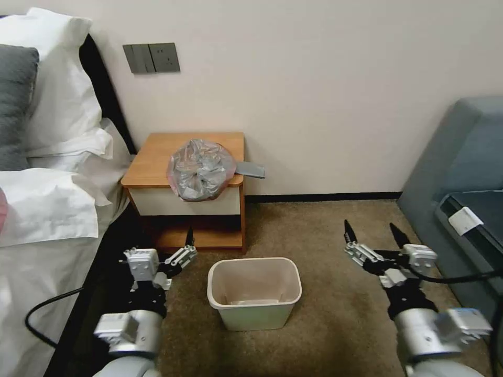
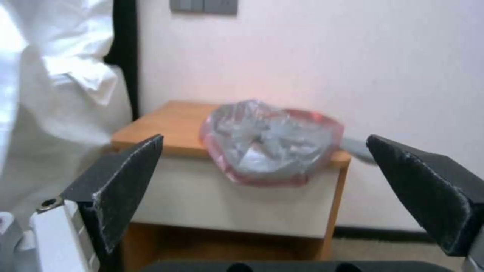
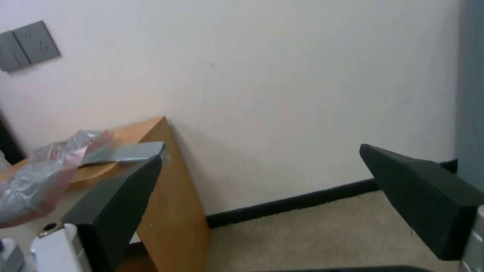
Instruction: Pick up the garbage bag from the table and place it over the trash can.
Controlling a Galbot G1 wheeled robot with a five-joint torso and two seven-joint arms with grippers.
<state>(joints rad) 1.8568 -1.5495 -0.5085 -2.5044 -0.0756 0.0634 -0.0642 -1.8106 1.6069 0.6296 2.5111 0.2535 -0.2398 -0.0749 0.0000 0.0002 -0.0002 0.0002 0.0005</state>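
The bag (image 1: 200, 170) was seen lying crumpled on the bench (image 1: 157, 157), at the front right part of the top, with its pinkish rim draped over the front edge. A grey flat strip (image 1: 250, 169) was seen projecting from beneath the bag toward 3 o'clock, past the bench side. The bin (image 1: 254, 292) was positioned on the carpet (image 1: 325, 246), at 6 o'clock from the bag and well apart from it, unlined.

The left pincer (image 1: 178, 251) was held low at 9 o'clock from the bin, released, with nothing between its fingers; in the left wrist view the bag was framed between them, not touched. The right pincer (image 1: 373, 233) was held at 3 o'clock from the bin, likewise released and unloaded.

Risks, as judged:
- The thin film could be pinched in a single layer, so the bag might slip or tear.
- The overhanging rim could be dragged off the bench by a glancing approach.
- The grey strip could be pulled along with the bag.
- The light bin could be tipped if struck while the bag was being stretched over it.
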